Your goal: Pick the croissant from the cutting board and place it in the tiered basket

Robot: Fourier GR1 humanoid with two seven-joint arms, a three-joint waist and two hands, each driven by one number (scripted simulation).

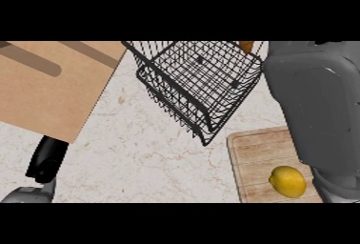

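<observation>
Croissant's not on the cutting board (256, 150), so probably mid-carry; right fingers are out of frame, can't tell their grip, next is lowering into the tiered basket (200, 78).

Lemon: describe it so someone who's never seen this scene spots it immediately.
Start at the wooden cutting board in the view's lower right, beside the grey right forearm. The lemon lies on its near end: a small bright yellow oval, the only thing visible on it.
</observation>
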